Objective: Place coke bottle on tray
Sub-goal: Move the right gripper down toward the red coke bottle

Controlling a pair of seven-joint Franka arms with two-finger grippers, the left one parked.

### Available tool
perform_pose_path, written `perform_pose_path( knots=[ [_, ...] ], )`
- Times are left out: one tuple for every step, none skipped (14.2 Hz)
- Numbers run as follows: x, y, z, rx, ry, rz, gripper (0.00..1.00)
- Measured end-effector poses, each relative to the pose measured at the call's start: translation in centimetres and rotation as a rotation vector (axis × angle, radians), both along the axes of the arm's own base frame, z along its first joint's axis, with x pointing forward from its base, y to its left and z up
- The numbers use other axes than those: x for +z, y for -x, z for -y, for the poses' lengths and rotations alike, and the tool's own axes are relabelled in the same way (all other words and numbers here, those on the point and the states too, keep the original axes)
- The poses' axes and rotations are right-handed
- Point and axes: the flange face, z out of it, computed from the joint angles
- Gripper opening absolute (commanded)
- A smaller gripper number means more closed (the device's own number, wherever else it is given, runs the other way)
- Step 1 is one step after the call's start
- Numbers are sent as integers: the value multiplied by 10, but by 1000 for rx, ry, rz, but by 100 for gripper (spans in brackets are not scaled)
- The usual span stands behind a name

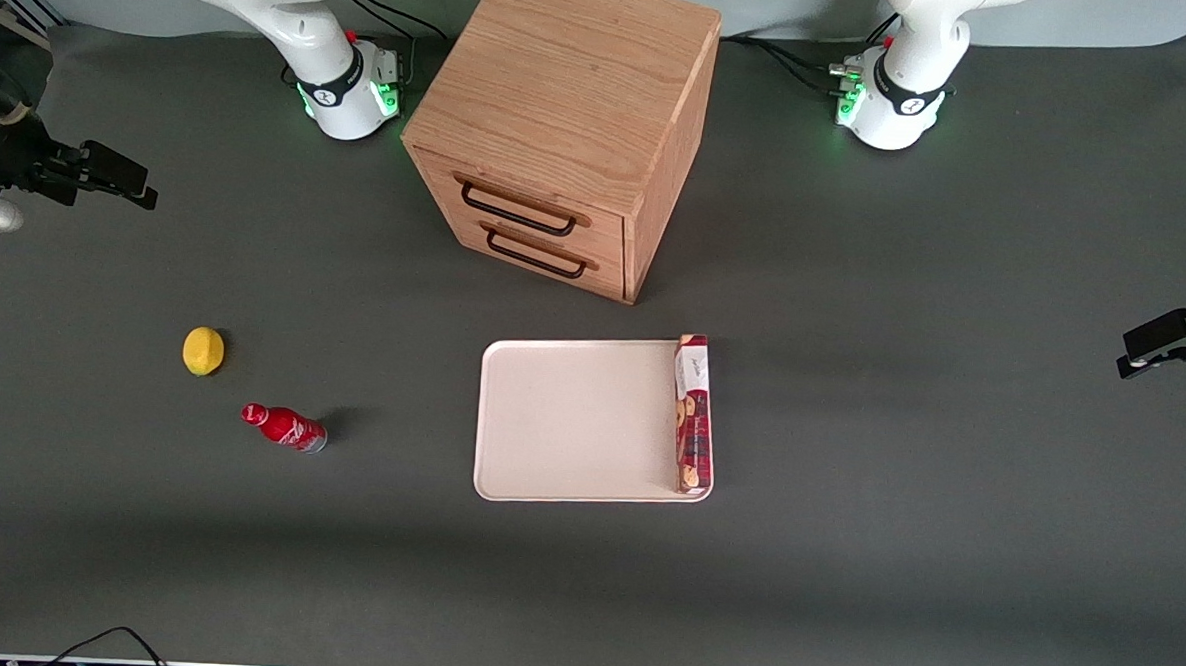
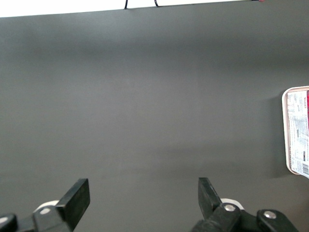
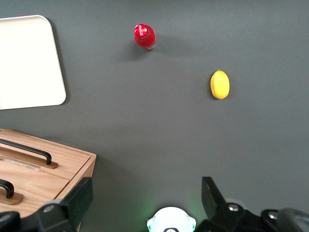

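The coke bottle (image 1: 284, 428), small and red with a red cap and silvery base, stands upright on the dark table, well apart from the tray and toward the working arm's end. In the right wrist view the coke bottle (image 3: 144, 36) shows cap-on from above. The cream-white tray (image 1: 569, 422) lies flat in front of the drawer cabinet; a corner of the tray (image 3: 24, 63) shows in the right wrist view. My gripper (image 3: 145, 195) is open and empty, held high above the table near the working arm's base, far from the bottle; the gripper (image 1: 119, 180) also shows in the front view.
A long red cookie box (image 1: 691, 414) lies on the tray along the edge toward the parked arm. A yellow lemon (image 1: 203, 351) sits beside the bottle, a little farther from the front camera. The wooden drawer cabinet (image 1: 563, 101) stands between the arm bases.
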Motion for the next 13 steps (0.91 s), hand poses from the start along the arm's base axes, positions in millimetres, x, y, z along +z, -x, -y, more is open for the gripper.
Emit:
perform_pose_path(
  knots=[
    [0,0,0,-2,0,2,100],
    [1,0,0,-3,0,2,100],
    [1,0,0,-5,1,3,100],
    [1,0,0,-5,1,3,100],
    [1,0,0,-5,1,4,100],
    [2,-1,0,-5,2,10,100],
    [2,-3,0,-5,5,14,100],
    [-1,-9,-1,-3,11,20,100],
    [-8,-20,-2,-1,20,33,100],
    [-23,-37,-4,2,28,46,100],
    [-45,-56,-6,4,33,56,100],
    [-74,-76,-8,7,37,57,100],
    [-108,-96,-12,12,41,50,100]
  ],
)
